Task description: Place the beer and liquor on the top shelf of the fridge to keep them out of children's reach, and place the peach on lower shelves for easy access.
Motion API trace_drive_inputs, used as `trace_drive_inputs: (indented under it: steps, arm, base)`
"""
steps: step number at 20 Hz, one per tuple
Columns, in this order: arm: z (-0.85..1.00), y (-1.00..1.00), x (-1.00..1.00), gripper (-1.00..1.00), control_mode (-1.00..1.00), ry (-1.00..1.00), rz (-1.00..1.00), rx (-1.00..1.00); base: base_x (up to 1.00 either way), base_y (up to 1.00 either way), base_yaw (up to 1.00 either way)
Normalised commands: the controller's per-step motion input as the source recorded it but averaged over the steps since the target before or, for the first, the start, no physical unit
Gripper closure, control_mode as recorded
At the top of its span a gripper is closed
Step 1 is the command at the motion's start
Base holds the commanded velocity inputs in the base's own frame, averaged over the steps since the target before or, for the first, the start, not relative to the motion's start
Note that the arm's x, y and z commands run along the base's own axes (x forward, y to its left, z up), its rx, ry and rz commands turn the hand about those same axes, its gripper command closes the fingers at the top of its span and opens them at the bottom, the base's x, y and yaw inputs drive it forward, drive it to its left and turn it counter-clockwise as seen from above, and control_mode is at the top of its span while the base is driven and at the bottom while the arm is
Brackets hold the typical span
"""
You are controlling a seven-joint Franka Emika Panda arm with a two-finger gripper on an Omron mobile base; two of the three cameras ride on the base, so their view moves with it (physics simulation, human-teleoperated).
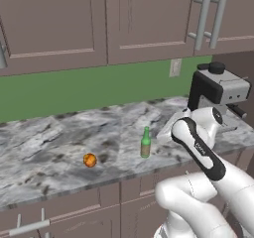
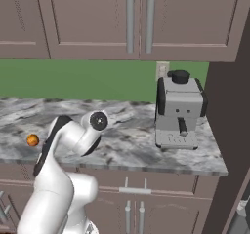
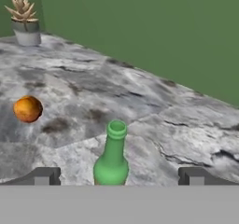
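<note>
The beer [image 1: 145, 143], a slim green bottle with an olive label, stands upright on the marble counter [image 1: 49, 133] near its front edge. In the hand view its green neck [image 3: 112, 157] rises between my two fingertips, and my gripper [image 3: 119, 177] is open, its fingers wide apart and clear of the glass. The peach [image 1: 90, 159], small and orange, lies on the counter left of the bottle; it is seen too at the peach [image 3: 28, 108] and the peach [image 2: 32, 140]. The liquor and the fridge with its shelves are out of view.
A grey and black coffee machine [image 2: 178, 113] stands at the counter's right end, right of my arm. A small potted succulent [image 3: 25, 22] sits far back by the green wall. Brown cabinets hang above the counter and run below it.
</note>
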Motion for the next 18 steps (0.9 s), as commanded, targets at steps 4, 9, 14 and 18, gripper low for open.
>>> trace_drive_inputs:
  steps: [4,9,14,18]
  arm:
    - [-0.3,0.0,0.1,-1.0,-1.0,0.0,0.17,0.01]
    - [-0.27,0.0,0.07,-1.0,-1.0,0.0,0.16,0.07]
    - [-0.19,0.0,0.1,-1.0,-1.0,0.0,0.12,0.14]
    - [-0.09,0.0,0.06,-1.0,-1.0,0.0,0.1,0.18]
  base:
    - [0.0,0.0,0.0]
    - [0.0,0.0,0.0]
    - [0.0,0.0,0.0]
    - [0.0,0.0,0.0]
